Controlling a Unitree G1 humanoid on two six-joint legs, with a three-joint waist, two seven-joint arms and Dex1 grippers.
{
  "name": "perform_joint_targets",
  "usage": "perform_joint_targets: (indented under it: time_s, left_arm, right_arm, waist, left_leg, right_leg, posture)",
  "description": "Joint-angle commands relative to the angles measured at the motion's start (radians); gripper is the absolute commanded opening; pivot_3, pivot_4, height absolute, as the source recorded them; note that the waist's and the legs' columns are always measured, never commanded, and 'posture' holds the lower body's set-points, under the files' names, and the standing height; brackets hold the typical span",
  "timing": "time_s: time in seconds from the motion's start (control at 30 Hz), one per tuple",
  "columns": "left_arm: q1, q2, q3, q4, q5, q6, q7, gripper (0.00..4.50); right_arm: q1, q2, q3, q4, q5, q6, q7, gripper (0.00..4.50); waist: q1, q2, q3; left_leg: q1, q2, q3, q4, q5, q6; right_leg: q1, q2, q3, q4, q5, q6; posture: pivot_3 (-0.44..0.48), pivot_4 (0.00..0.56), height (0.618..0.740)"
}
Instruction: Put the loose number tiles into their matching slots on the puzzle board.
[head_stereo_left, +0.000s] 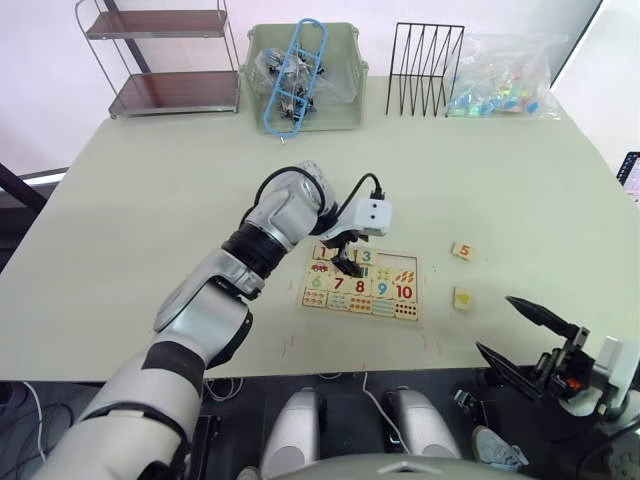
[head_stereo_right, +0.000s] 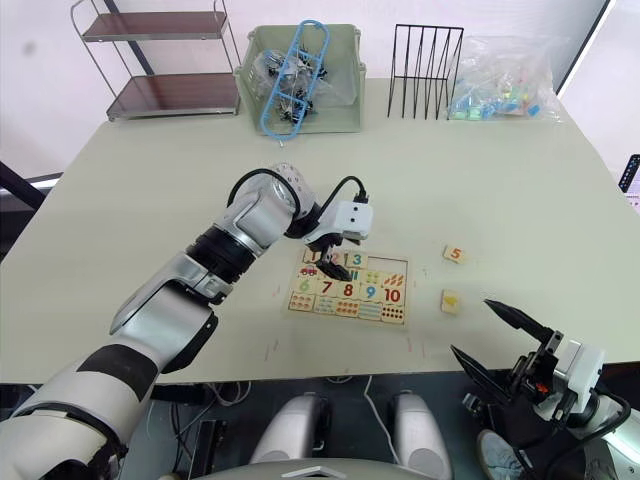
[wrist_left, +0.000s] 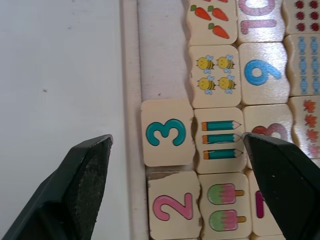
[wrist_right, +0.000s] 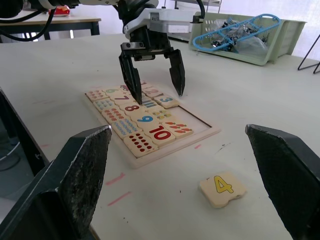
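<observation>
Puzzle board of pale wood lies flat on the off-white table, near its front edge, a shallow rectangular tray packed with rounded-corner square tiles. In the top-edge row of slots, the 2 tile and the 3 tile sit side by side, the 2 pink, the 3 teal, both smooth and glossy; beyond the 3, bare recess floor shows, and the 1 is plainly visible in the head views. Below run picture tiles: three pencils, four bees, carrots, two ice lollies, then large numerals 6 to 10.

Two loose tiles rest on the table to the board's right, well apart from it: the 5 tile, orange numeral up, and the 4 tile, yellow numeral, nearer the front edge.

Left gripper hangs over the board's top row with its two black tapered fingers spread wide, straddling the 3 tile and pinching nothing. Right gripper waits off the table's front right corner, fingers also parted and empty.

At the far edge stand one two-tier wire shelf, one green bin with blue plastic frames, one black wire rack and one clear bag of coloured pieces
</observation>
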Motion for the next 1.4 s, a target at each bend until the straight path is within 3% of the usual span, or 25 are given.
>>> perform_joint_targets:
  time_s: [0.03, 0.43, 0.53, 0.77, 0.8, 1.4]
  left_arm:
    - [-0.064, 0.008, 0.044, 0.007, -0.032, 0.002, -0.020, 4.48]
    - [-0.122, -0.049, 0.149, 0.182, -0.120, -0.030, 0.047, 4.48]
    - [-0.105, -0.051, 0.155, 0.209, -0.121, -0.061, 0.067, 3.49]
    - [-0.050, -0.054, 0.170, 0.214, -0.143, -0.128, 0.087, 0.26]
    - [-0.041, -0.054, 0.172, 0.214, -0.144, -0.139, 0.093, 0.12]
    - [0.069, -0.077, 0.203, 0.209, -0.185, -0.287, 0.134, 0.12]
  right_arm:
    - [0.001, 0.004, -0.016, -0.007, 0.017, -0.027, 0.008, 4.50]
    - [0.002, 0.001, -0.020, 0.006, 0.019, -0.038, 0.017, 4.50]
    - [0.002, 0.003, -0.020, 0.006, 0.019, -0.038, 0.018, 4.50]
    - [0.007, 0.007, -0.020, 0.002, 0.017, -0.040, 0.015, 4.50]
    - [0.008, 0.007, -0.020, 0.001, 0.016, -0.040, 0.014, 4.50]
    - [0.010, -0.002, -0.019, -0.023, 0.017, -0.026, -0.006, 4.50]
  waist:
    - [0.000, 0.000, 0.000]
    - [0.000, 0.000, 0.000]
    - [-0.001, 0.000, 0.000]
    - [0.000, 0.000, 0.000]
    - [0.000, 0.000, 0.000]
    - [0.000, 0.000, 0.000]
  left_leg:
    - [0.000, 0.000, 0.000, 0.000, 0.000, 0.000]
    - [0.000, 0.000, 0.000, 0.000, 0.000, 0.000]
    - [0.000, 0.000, 0.000, 0.000, 0.000, 0.000]
    - [0.000, 0.000, 0.000, 0.000, 0.000, 0.000]
    - [0.000, 0.000, 0.000, 0.000, 0.000, 0.000]
    - [0.000, 0.000, 0.000, 0.000, 0.000, 0.000]
  right_leg:
    - [0.000, 0.000, 0.000, 0.000, 0.000, 0.000]
    - [0.000, 0.000, 0.000, 0.000, 0.000, 0.000]
    - [0.000, 0.000, 0.000, 0.000, 0.000, 0.000]
    - [0.000, 0.000, 0.000, 0.000, 0.001, -0.002]
    - [0.000, 0.000, 0.000, 0.000, 0.002, -0.003]
    - [0.000, 0.000, 0.000, 0.000, 0.002, -0.003]
  posture:
    - [0.000, 0.150, 0.740]
    - [0.000, 0.150, 0.740]
    - [0.000, 0.150, 0.740]
    - [0.000, 0.150, 0.740]
    - [0.000, 0.150, 0.740]
    - [0.000, 0.150, 0.740]
